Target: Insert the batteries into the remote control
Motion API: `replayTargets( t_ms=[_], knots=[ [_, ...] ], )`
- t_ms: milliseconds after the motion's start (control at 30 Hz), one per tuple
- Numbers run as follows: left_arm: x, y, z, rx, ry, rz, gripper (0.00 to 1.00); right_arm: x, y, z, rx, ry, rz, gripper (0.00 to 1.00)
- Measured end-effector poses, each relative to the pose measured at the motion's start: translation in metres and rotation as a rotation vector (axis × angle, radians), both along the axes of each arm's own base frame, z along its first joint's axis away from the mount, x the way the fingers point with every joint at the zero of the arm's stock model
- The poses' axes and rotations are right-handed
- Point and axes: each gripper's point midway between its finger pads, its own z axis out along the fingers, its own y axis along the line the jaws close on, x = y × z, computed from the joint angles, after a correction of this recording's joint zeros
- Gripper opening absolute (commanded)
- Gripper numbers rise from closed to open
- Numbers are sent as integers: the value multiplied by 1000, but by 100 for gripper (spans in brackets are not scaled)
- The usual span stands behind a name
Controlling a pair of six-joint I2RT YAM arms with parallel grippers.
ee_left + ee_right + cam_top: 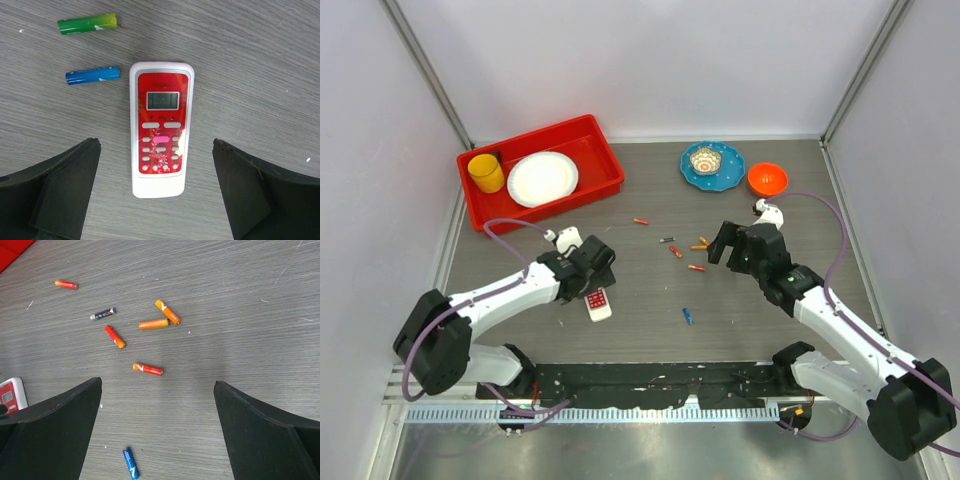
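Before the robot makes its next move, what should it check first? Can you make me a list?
1. Left gripper open: ok.
2. Right gripper open: ok.
3. Remote control centred under the left gripper: ok.
4. Remote's back facing up for loading: not ok, the red button face is up.
5. Its back opened for batteries: cannot tell, it is hidden underneath.
6. A loose battery under the right gripper: ok, an orange-red battery lies alone on the table.
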Motion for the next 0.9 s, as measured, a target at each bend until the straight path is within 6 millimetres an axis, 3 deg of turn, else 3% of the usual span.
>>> replayTargets(
  t_ms=[300, 600, 900],
  knots=[
    [12, -11, -22, 45, 56, 8, 89, -2, 1, -1, 6, 8, 5, 100],
    [20, -18, -21, 24, 20, -13, 83, -4, 3, 1, 19, 5, 14, 100],
    [19, -12, -29, 46, 24, -47, 84, -5, 3, -2, 21, 13, 16, 100]
  ],
)
